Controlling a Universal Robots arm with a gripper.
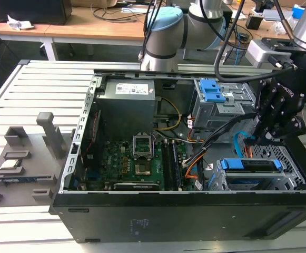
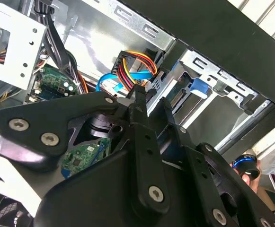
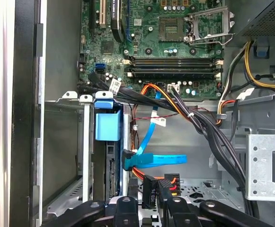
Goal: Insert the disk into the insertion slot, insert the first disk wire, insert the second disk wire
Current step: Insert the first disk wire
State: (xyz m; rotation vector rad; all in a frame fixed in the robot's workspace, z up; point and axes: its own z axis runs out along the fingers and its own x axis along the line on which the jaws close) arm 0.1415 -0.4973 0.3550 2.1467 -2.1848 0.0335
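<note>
Disk [image 1: 250, 164] sits in the insertion slot [image 1: 292, 180], the perforated silver cage at the near corner of the open case on the exterior view's right. Its blue carrier lies level with the cage rim, so the first step reads as done. In the first wrist view the disk [image 3: 107, 126] stands edge-on between the slot's sheet-metal walls [image 3: 85, 156], connector edge facing the open bay where the cables lie.

Gripper [image 1: 254, 141] hangs low inside the case, just beside the slot's cable side. In the first wrist view the gripper [image 3: 150, 198] has its fingers part open around a black plug with red, yellow and black leads, taken here as the first disk wire [image 3: 149, 189]. The fingers stand about the plug body rather than the leads, probably so the plug keeps a fixed angle for pushing home. The second wrist view shows the same coloured bundle [image 2: 133, 66] rising from the gripper [image 2: 151, 101], with the disk's edge close beyond.

- Plug is near the disk, not yet mated.
- Blue flat cable [image 3: 161, 160] lies across the bay, its end just beside the disk; whether it is seated cannot be told.
- Grey cage with blue tabs [image 1: 214, 92] stands farther back, untouched.
</note>
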